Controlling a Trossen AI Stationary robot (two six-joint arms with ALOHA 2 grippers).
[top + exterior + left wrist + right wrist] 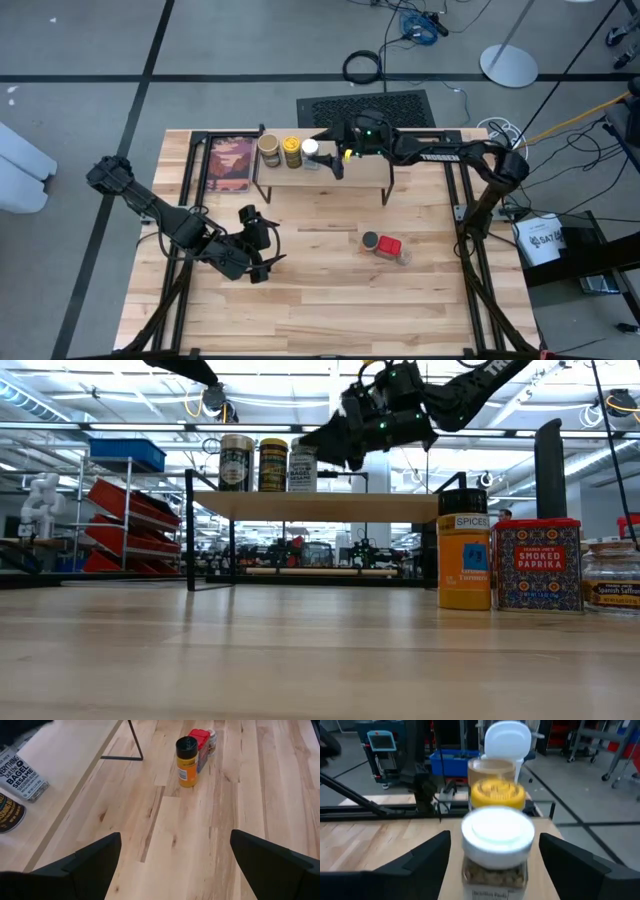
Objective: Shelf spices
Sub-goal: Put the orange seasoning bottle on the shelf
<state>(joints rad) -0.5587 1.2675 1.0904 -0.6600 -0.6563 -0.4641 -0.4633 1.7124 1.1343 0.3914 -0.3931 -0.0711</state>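
From above we see the shelf (325,172) at twelve o'clock on the table (320,300), with three spices in a row at its left end: the tan jar (269,150), the yellow-lidded jar (291,151) and the white-lidded jar (311,152). The right arm reaches in from three o'clock, stretched almost flat over the shelf, and the right gripper (330,160) sits at the white-lidded jar. In its wrist view the two dark fingers (420,860) stand on either side of that jar with a gap on both sides, so we read the claw as released, not grasping.

The left arm lies folded across the table toward eight o'clock, its left gripper (268,262) high over bare wood with its fingers spread wide and nothing between them.

At about four o'clock from the table's middle stand the dark-lidded orange jar (464,550), the red box (537,565) and a small grey-lidded jar (612,575), close together in a row.
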